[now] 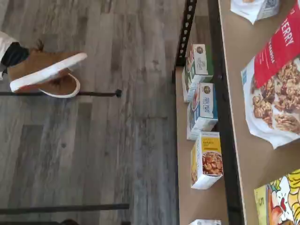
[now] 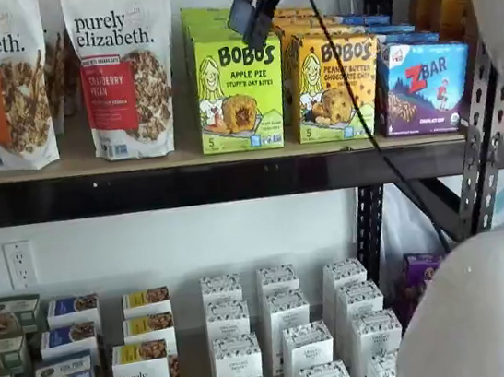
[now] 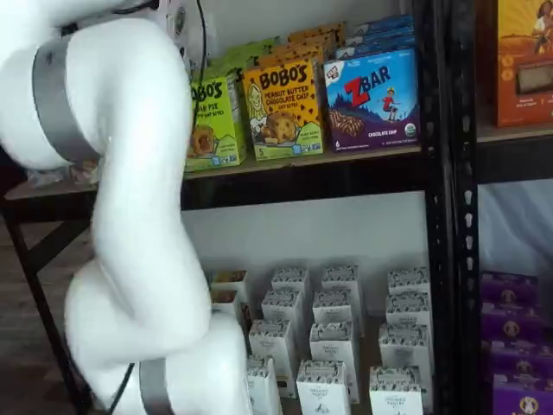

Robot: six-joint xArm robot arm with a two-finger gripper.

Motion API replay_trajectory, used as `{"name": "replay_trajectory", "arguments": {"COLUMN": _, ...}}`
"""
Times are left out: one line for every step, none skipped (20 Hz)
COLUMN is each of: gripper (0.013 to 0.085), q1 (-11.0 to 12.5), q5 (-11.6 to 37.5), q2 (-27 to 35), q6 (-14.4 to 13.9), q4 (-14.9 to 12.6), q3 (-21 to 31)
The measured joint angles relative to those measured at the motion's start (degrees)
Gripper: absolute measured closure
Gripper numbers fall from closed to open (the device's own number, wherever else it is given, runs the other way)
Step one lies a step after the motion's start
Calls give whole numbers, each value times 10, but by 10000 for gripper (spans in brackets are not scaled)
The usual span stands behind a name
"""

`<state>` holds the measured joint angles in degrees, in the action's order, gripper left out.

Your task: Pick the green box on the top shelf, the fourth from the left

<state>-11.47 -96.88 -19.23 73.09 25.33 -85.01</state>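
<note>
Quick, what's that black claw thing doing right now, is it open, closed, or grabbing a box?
Gripper: cannot be told; its black fingers hang from above in front of the green box, with no clear gap and nothing held.

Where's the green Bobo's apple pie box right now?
In both shelf views the green box stands upright at the front of the top shelf, between the cranberry pecan granola bag and the yellow Bobo's box.

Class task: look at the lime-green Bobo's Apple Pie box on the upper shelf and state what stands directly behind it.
Behind the green box, the lime-green tops of more such cartons run back in a row. How many, and their fronts, stay covered.
</note>
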Motion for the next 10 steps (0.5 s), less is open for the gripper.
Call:
{"name": "replay_trajectory", "arguments": {"gripper": 130, "q1": 3, "q5": -1, "q2": 2, "q6": 2, "q4": 1, "q3": -3}}
{"name": "replay_trajectory", "arguments": {"gripper": 130, "q1": 7, "q5": -4, "q2": 5, "q6": 4, "q4": 3, "q3": -9}}
{"name": "replay_trajectory", "arguments": {"gripper": 130, "q1": 11, "q5": -8, "q2": 9, "q6": 6, "q4": 4, "q3": -16}}
{"name": "replay_trajectory", "arguments": {"gripper": 130, "q1": 14, "q5": -12, "q2": 12, "q6": 8, "q4": 4, "q3": -21}}
{"name": "replay_trajectory", "arguments": {"gripper": 130, "q1": 17, "q5": -15, "q2": 14, "q6": 10, "q4": 6, "q3": -26}}
{"name": "replay_trajectory", "arguments": {"gripper": 130, "q1": 20, "q5": -17, "q2": 16, "q6": 11, "q4": 7, "q3": -28}}
{"name": "replay_trajectory", "arguments": {"gripper": 130, "q1": 22, "q5": -16, "q2": 17, "q6": 13, "q4": 9, "q3": -30}}
{"name": "replay_trajectory", "arguments": {"gripper": 130, "q1": 24, "q5": -12, "q2": 16, "q6": 15, "q4": 10, "q3": -30}}
{"name": "replay_trajectory", "arguments": {"gripper": 130, "q1": 25, "q5": -4, "q2": 14, "q6": 16, "q4": 11, "q3": -26}}
{"name": "replay_trajectory", "arguments": {"gripper": 130, "q1": 25, "q5": 4, "q2": 11, "q6": 16, "q4": 10, "q3": -22}}
